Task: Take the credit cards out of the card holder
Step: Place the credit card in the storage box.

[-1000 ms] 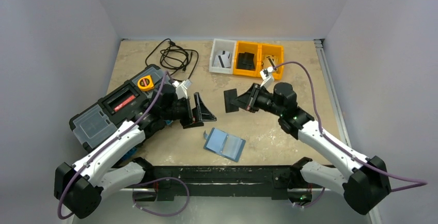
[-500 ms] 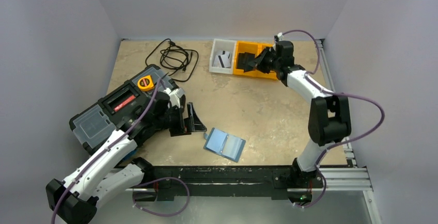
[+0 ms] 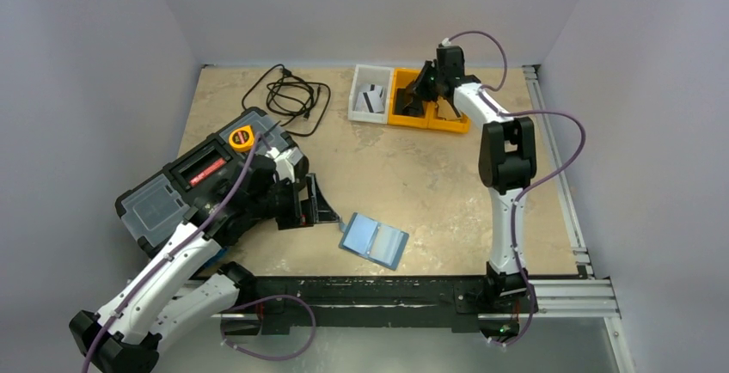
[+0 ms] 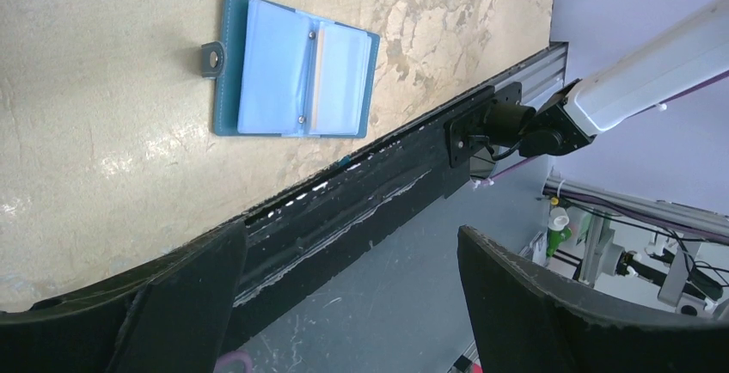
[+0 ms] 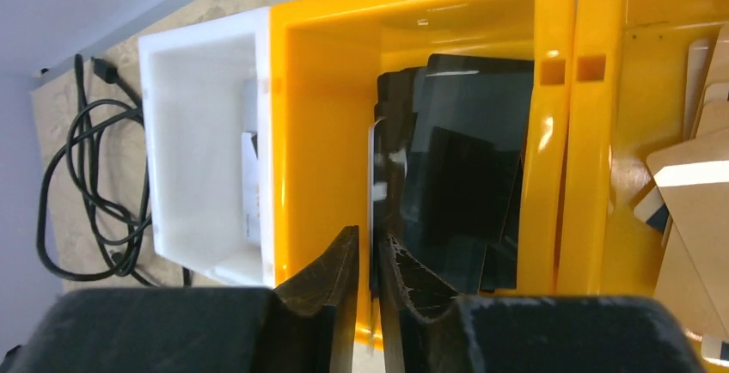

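Observation:
The card holder (image 3: 373, 241) lies open on the table near the front edge, teal outside and pale blue inside; it also shows in the left wrist view (image 4: 297, 76). My left gripper (image 3: 321, 205) is open and empty just left of it, its jaws wide apart (image 4: 348, 231). My right gripper (image 3: 419, 92) is at the back over the middle yellow bin (image 5: 413, 21). It is letting go of a thin black card (image 5: 372, 175) seen edge-on. Other black cards (image 5: 468, 175) lie in that bin.
A white bin (image 3: 368, 113) holds a grey-white striped card (image 3: 372, 98). The right yellow bin (image 3: 462, 124) holds tan cards (image 5: 688, 175). A black toolbox (image 3: 185, 184) with a yellow tape measure (image 3: 243, 137) lies at the left. A black cable (image 3: 288, 94) is coiled at the back.
My right arm swung from the table's middle to the back bins, carrying the black card. My left gripper drew back a little toward the toolbox.

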Robot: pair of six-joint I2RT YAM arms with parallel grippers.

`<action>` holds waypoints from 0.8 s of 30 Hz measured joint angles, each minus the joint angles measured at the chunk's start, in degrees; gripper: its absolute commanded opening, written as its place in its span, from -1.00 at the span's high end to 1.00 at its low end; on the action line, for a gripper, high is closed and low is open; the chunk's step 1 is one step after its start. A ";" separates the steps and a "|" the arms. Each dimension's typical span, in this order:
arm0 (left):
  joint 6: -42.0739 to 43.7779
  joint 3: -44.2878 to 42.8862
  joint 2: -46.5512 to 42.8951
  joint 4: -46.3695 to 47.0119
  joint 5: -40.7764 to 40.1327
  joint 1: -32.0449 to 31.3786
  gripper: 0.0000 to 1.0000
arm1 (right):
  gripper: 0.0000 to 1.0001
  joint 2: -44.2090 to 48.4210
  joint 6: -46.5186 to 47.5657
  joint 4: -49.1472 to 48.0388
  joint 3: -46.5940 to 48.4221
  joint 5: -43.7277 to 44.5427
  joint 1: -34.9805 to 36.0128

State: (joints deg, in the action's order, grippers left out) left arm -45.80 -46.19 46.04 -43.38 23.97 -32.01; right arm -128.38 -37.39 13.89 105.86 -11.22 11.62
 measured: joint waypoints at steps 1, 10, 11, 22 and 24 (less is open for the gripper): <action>0.17 -0.31 -0.02 -0.37 0.00 0.00 -0.84 | 0.52 -1.55 0.50 1.42 2.27 0.24 -0.02; 0.42 -0.63 -0.87 -1.42 -0.20 0.00 -0.84 | 0.18 -5.20 1.44 7.82 10.58 1.49 -0.02; 0.42 -0.63 -0.92 -1.40 -0.20 -0.04 -0.84 | 0.16 -5.16 1.44 8.02 10.84 1.68 0.00; -0.11 0.07 1.29 -0.20 -2.78 -4.28 -0.84 | 0.08 4.81 1.55 10.49 2.78 3.19 0.00; -0.31 0.09 3.08 0.55 -4.57 -6.40 -0.83 | 0.08 9.53 1.57 10.23 -1.81 3.21 0.13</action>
State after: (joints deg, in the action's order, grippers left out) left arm -46.11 -46.11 49.12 -42.83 19.40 -38.41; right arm -118.85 -35.81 24.12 104.05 -8.01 11.75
